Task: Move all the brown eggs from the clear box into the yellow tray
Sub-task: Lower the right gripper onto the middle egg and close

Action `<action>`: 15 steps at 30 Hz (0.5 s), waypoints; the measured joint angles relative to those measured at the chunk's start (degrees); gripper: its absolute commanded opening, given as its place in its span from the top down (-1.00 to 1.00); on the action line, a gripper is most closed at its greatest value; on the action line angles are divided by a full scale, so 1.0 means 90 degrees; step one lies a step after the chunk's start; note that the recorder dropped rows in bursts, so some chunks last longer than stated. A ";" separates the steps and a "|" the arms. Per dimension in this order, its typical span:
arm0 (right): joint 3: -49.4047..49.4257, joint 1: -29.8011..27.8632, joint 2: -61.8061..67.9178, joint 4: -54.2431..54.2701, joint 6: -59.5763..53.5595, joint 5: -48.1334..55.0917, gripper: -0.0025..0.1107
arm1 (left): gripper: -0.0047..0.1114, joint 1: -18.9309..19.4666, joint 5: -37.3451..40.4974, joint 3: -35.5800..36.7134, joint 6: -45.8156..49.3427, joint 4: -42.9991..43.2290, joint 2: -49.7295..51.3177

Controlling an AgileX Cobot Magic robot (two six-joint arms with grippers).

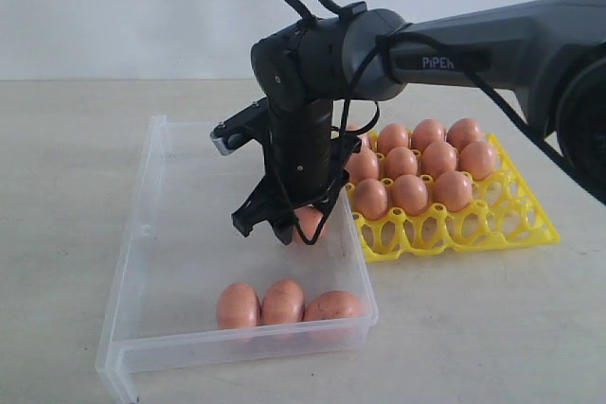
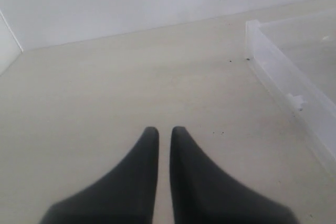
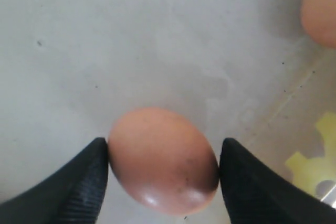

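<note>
**A:** Where's the egg?

**B:** The egg point(image 3: 163, 161) is inside the box point(image 1: 137, 243), close to the wall on the tray's side. The right gripper point(image 3: 164, 150) is clamped on it, one finger against each flank at the widest part. I can't tell whether it has cleared the floor yet.

**A:** So how would you carry it?

**B:** Straight up first, I'd say, with no extra squeeze, since the shell is smooth and will crack before it gives. It should go high enough to pass the box wall, then across to the tray point(image 1: 530, 234). The far rows point(image 1: 410, 163) are filled and the near cups look free, so I'd aim for one of those. Come down between the posts and let go only once the egg is seated.

**A:** Anything in the way?

**B:** Three eggs point(image 1: 284, 302) lie along the near wall, well clear of the path. The left gripper point(image 2: 164, 132) hangs over bare worktop point(image 2: 79, 103) outside the box. Its fingers are all but together and hold nothing.
</note>
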 measured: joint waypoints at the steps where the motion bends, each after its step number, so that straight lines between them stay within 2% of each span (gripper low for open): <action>1: 0.0000 0.0000 0.0000 0.0000 0.0000 -0.0047 0.34 | 0.75 0.0000 0.0000 0.0000 -0.0052 0.0010 0.0000; 2: 0.0000 0.0000 0.0014 0.0000 0.0000 -0.0072 0.54 | 0.75 0.0000 0.0000 0.0000 -0.0180 0.0010 0.0000; 3: 0.0000 0.0000 0.0027 0.0000 0.0000 -0.0072 0.94 | 0.75 0.0000 0.0000 0.0000 -0.0230 0.0010 0.0000; 10: -0.0056 0.0000 0.0087 -0.0037 -0.0615 -0.0013 0.96 | 0.71 0.0000 0.0004 0.0000 -0.0452 0.0035 0.0000; 12: -0.0056 0.0000 0.0044 -0.0037 -0.0643 -0.0083 0.96 | 0.44 0.0000 0.0015 0.0000 -0.0452 0.0035 0.0000; 15: -0.0044 0.0000 0.0044 0.0110 -0.0629 -0.0667 0.96 | -0.17 0.0000 0.0015 0.0000 -0.0467 0.0035 0.0000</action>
